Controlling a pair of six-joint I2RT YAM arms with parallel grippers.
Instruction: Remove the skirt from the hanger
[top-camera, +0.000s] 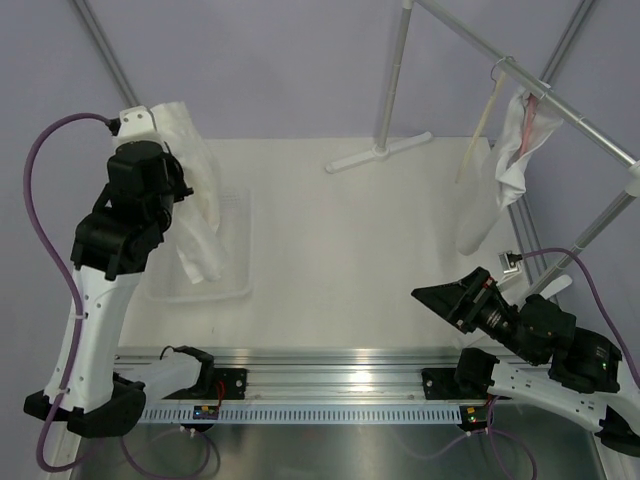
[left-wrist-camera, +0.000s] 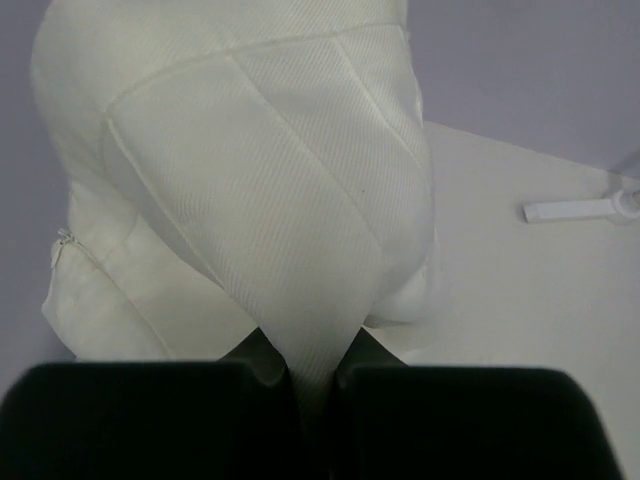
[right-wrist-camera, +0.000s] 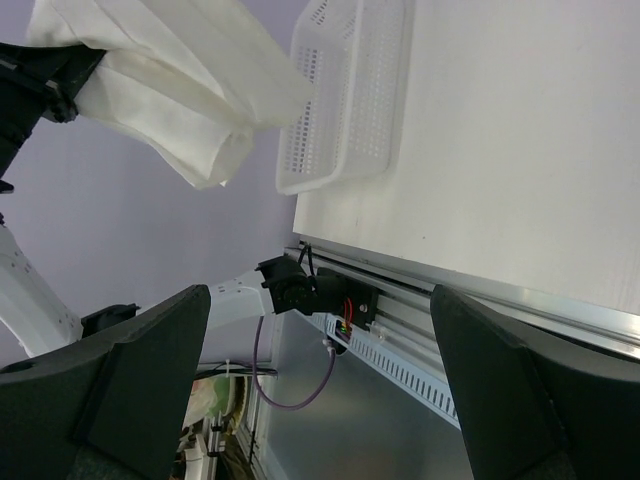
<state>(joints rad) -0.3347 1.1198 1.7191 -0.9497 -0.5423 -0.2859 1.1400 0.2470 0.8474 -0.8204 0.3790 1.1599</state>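
My left gripper (top-camera: 172, 192) is raised at the far left and shut on a fold of the white skirt (top-camera: 195, 200), which hangs down over the white basket (top-camera: 240, 285). In the left wrist view the ribbed fabric (left-wrist-camera: 260, 180) narrows into a pinch between the jaws of the left gripper (left-wrist-camera: 310, 365). The hanger (top-camera: 480, 125), a pale wooden bar, dangles from the rail at the top right, apart from the skirt. My right gripper (top-camera: 432, 298) is held well above the table at the near right, open and empty. The right wrist view shows its gripper (right-wrist-camera: 318, 300) with jaws wide, and the skirt (right-wrist-camera: 180, 90) far off.
A metal clothes rail (top-camera: 560, 105) crosses the top right, its stand base (top-camera: 380, 152) on the table. A white and pink cloth (top-camera: 518, 150) hangs from the rail next to the hanger. The basket (right-wrist-camera: 350, 100) lies by the table's left edge.
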